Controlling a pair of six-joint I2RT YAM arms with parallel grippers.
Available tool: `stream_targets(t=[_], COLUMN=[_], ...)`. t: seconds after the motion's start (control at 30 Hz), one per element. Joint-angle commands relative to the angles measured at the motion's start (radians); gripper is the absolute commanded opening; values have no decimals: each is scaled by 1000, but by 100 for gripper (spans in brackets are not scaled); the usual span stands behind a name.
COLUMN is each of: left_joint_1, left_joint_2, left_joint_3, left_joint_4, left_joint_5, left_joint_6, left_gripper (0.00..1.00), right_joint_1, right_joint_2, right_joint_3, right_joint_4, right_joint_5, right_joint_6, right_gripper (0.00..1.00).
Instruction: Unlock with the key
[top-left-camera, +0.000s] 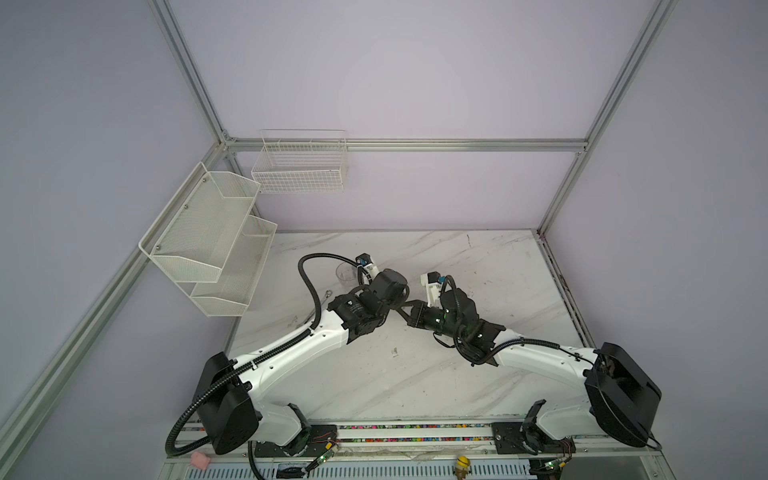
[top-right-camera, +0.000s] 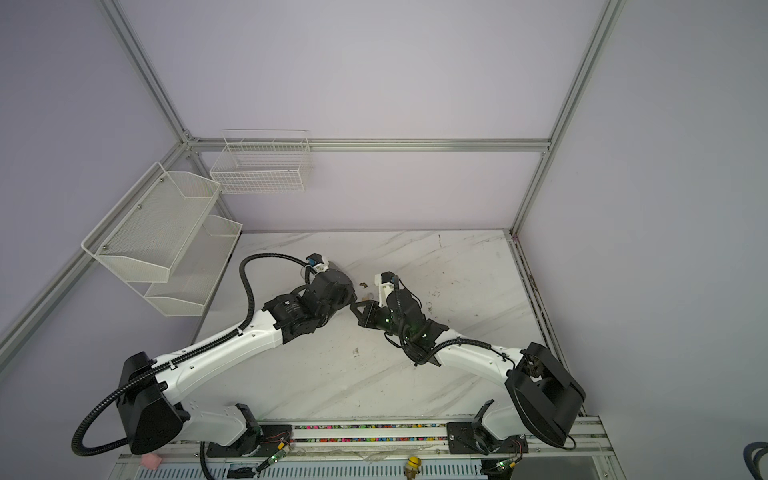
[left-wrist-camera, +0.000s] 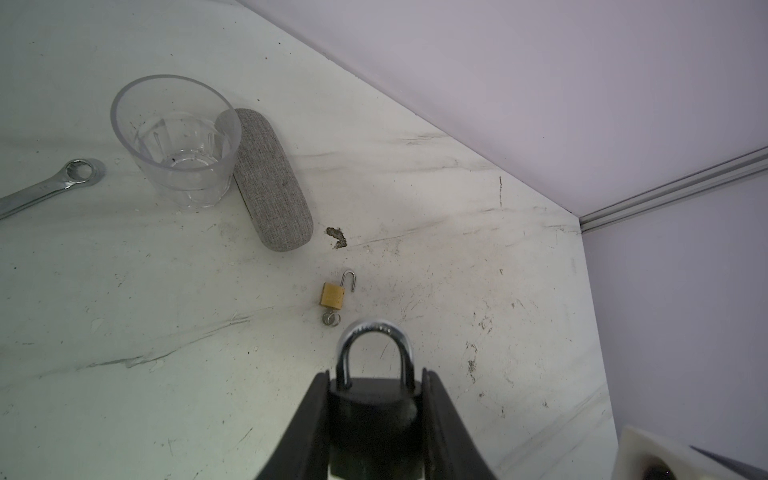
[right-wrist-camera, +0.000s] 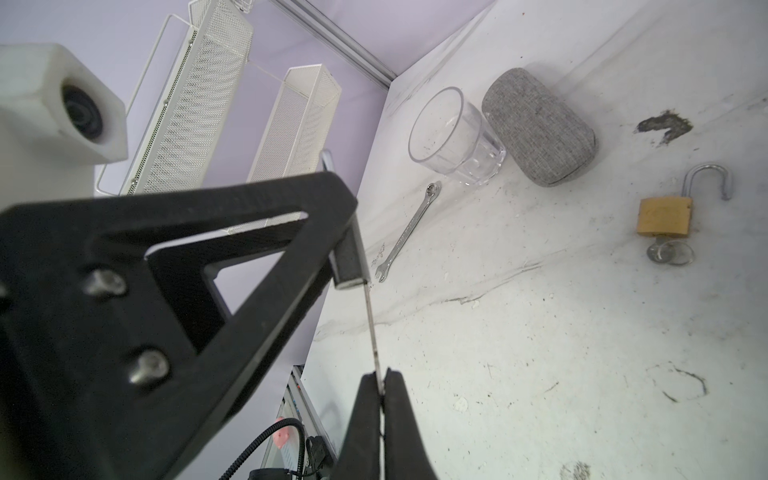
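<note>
My left gripper (left-wrist-camera: 375, 374) is shut on a black padlock (left-wrist-camera: 374, 419), its jaws pressing both sides of the body. The lock's silver shackle (left-wrist-camera: 374, 336) sticks out past the fingertips and looks closed. My right gripper (right-wrist-camera: 381, 376) is shut on a thin silver key (right-wrist-camera: 372, 324), seen edge-on. The key's far end meets the underside of the black padlock (right-wrist-camera: 351, 257); how deep it sits is hidden. In both top views the two grippers meet above mid-table, right gripper (top-left-camera: 402, 309) (top-right-camera: 358, 308) pointing left, left jaws hidden under the wrist.
A small brass padlock (left-wrist-camera: 332, 295) (right-wrist-camera: 665, 216) lies on the marble table (top-left-camera: 498, 291) with its shackle open and a key in it. Behind it stand a clear glass (left-wrist-camera: 174, 141) (right-wrist-camera: 453, 137), a grey fabric case (left-wrist-camera: 270, 178) and a wrench (right-wrist-camera: 409, 230). White mesh shelves (top-left-camera: 208, 237) hang on the left wall.
</note>
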Motion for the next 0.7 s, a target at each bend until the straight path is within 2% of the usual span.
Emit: stream_targets(t=[0.0, 0.17, 0.43, 0.67], left_joint_1=[-12, -12, -12, -12], left_joint_2=[2, 6, 5, 5], left_joint_3=[61, 70, 72, 72], left_joint_4=[1, -2, -20, -31], left_joint_5=[-12, -5, -18, -27], left_joint_6=[19, 16, 17, 20], left_gripper=[0, 0, 0, 0], right_joint_1=[4, 16, 15, 15], right_joint_2=[21, 44, 9, -11], right_joint_3=[33, 45, 54, 53], right_joint_4=[90, 90, 14, 2], right_joint_5=[16, 21, 103, 125], right_joint_6=[37, 37, 2, -6], right_gripper=[0, 0, 0, 0])
